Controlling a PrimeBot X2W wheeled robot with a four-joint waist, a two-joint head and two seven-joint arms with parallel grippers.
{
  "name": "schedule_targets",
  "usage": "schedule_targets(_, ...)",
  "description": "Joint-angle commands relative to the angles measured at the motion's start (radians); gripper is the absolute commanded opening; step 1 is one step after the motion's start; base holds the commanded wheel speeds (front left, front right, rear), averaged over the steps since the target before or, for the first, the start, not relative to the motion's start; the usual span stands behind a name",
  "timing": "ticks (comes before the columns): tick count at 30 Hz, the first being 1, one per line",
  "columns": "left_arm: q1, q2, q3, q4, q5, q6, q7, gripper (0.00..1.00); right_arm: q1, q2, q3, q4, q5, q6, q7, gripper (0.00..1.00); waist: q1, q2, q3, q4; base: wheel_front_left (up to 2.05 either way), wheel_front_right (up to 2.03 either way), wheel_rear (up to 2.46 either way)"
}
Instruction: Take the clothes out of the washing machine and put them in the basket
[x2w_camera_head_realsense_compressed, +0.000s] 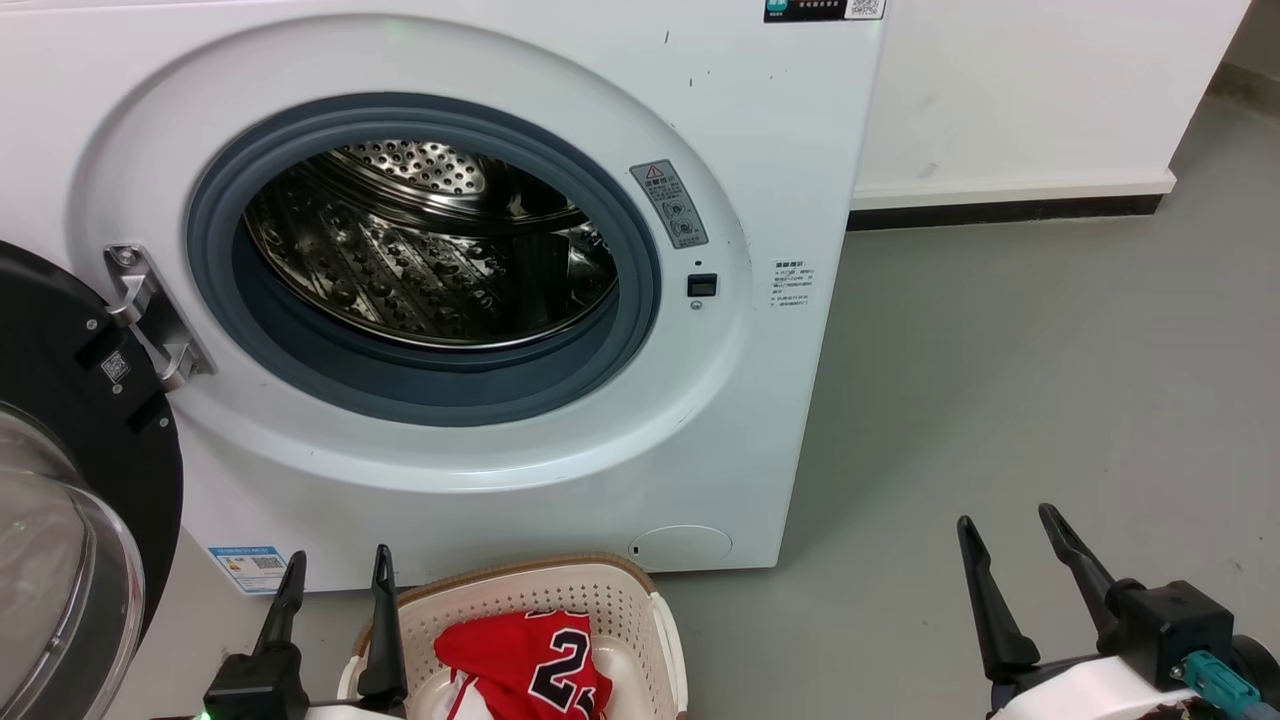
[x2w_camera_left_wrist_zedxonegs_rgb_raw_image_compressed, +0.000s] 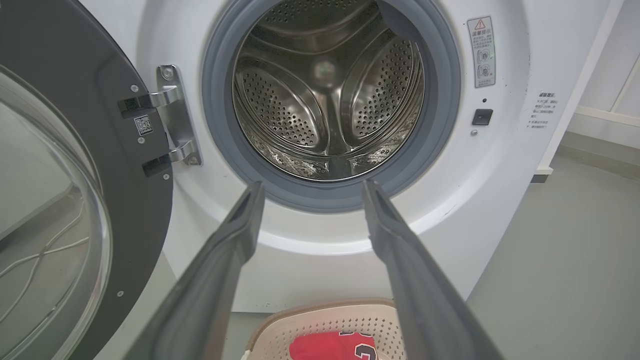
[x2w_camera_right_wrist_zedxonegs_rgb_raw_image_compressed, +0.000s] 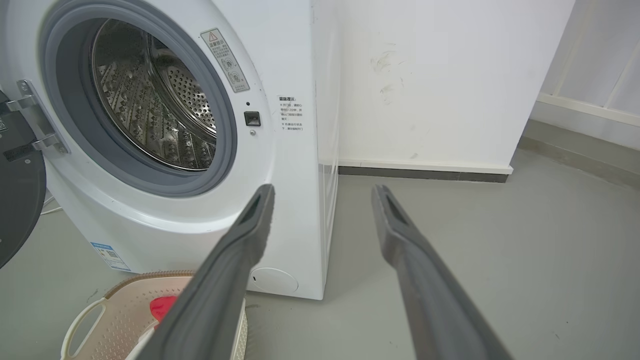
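**Drum looks bare, red clothes in the basket**

Head view: The washing machine (x2w_camera_head_realsense_compressed: 560, 470) has its door (x2w_camera_head_realsense_compressed: 70, 400) swung wide open to the left. The shiny drum (x2w_camera_head_realsense_compressed: 430, 250) looks bare. The basket (x2w_camera_head_realsense_compressed: 530, 572) sits on the floor (x2w_camera_head_realsense_compressed: 1000, 350) right in front of the machine. The clothes (x2w_camera_head_realsense_compressed: 525, 660) lie inside it, red with a black number on top. I cannot tell if both pieces are there. The left claw (x2w_camera_head_realsense_compressed: 340, 553) is low by the basket's left side, fingers apart, holding nothing. The right claw (x2w_camera_head_realsense_compressed: 1004, 515) is over bare floor, well apart from the basket, open and holding nothing too.

Left wrist view: The two fingers spread wide and point at the bottom of the round hole. Nothing is between them.

Right wrist view: These fingers spread wide as well, with nothing in them, and point at the machine's right corner.

I think the job is nearly done. A good check is the low front of the drum, behind the grey ring (x2w_camera_left_wrist_zedxonegs_rgb_raw_image_compressed: 330, 197), where a small piece could hide. If something is there, the left claw is lined up to reach in, but it must keep off the door.
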Motion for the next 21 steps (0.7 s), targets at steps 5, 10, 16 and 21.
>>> schedule_targets(5, 0.0, 0.007, -0.003, -0.004, -0.002, 0.007, -0.008, 1.0, 0.0, 0.0, 0.0, -0.001, 0.004, 0.0, -0.006, 1.0, 0.0, 0.0, 0.003, -0.004, 0.0, 0.0, 0.0)
schedule_targets(10, 0.004, 0.013, -0.003, -0.004, -0.005, 0.012, -0.008, 1.0, 0.002, 0.0, -0.002, -0.004, 0.005, 0.0, -0.008, 1.0, 0.0, 0.0, 0.003, -0.006, 0.0, 0.0, 0.0)
schedule_targets(16, 0.002, 0.008, -0.005, 0.015, -0.006, 0.006, -0.003, 0.0, 0.004, 0.0, 0.0, 0.015, 0.008, 0.0, -0.003, 0.0, 0.0, 0.0, 0.003, -0.006, 0.0, 0.0, 0.0)
schedule_targets(21, -0.021, 0.004, 0.01, 0.04, -0.103, -0.006, 0.026, 0.0, -0.003, -0.005, 0.0, 0.03, 0.116, 0.0, -0.006, 0.0, 0.0, 0.0, 0.004, -0.004, 0.0, 0.0, 0.0)
